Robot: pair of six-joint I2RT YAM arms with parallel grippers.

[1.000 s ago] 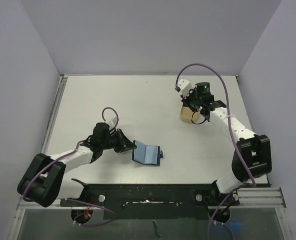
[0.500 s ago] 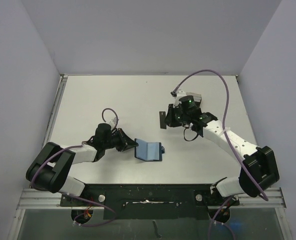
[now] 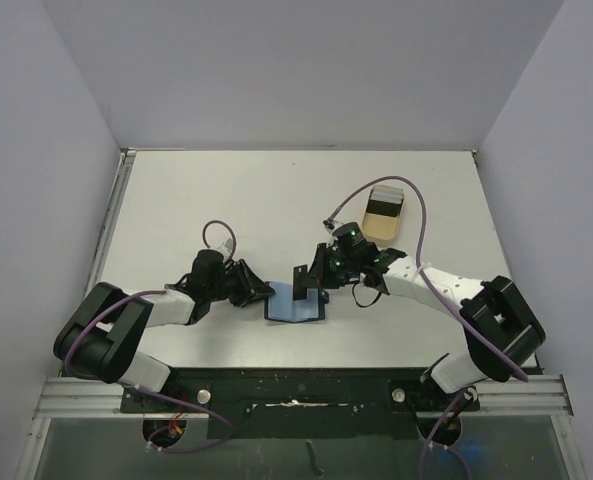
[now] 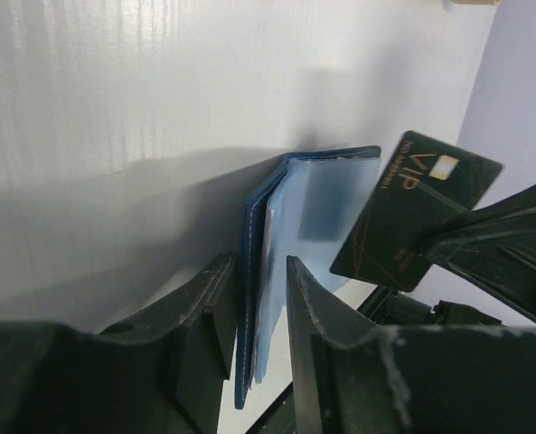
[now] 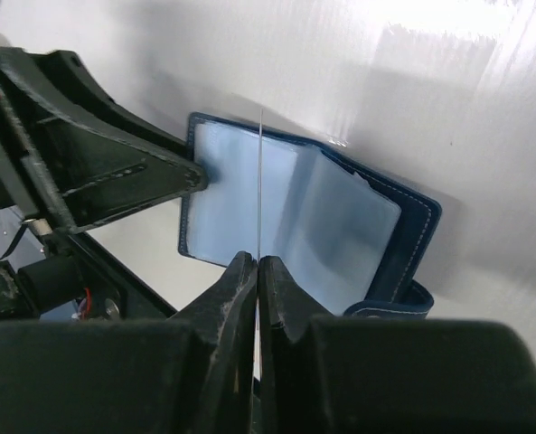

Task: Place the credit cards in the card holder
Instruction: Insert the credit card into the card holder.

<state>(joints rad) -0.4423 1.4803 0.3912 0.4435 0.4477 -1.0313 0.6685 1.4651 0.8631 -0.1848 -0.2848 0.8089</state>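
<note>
The card holder [image 3: 294, 309] lies open on the table, dark navy outside and light blue inside. My left gripper [image 3: 264, 294] is slightly open at its left edge; in the left wrist view the card holder [image 4: 258, 226] stands between the fingers [image 4: 215, 298]. My right gripper [image 3: 313, 279] is shut on a black credit card [image 3: 301, 279] and holds it on edge just above the open holder. The left wrist view shows this card [image 4: 412, 212] marked VIP. The right wrist view shows the card [image 5: 260, 172] edge-on over the holder's pockets [image 5: 340, 221], with my right gripper [image 5: 257, 263] closed on it.
A tan oval dish [image 3: 384, 226] stands at the back right with something dark inside it. My left gripper [image 5: 96, 167] fills the left of the right wrist view. The table's front rail [image 3: 296, 385] runs below the holder. Purple cables loop over both arms.
My right arm has swung from the dish at the back right down to the card holder, carrying the black card. The dish is now uncovered. My left gripper has stayed on the holder.
</note>
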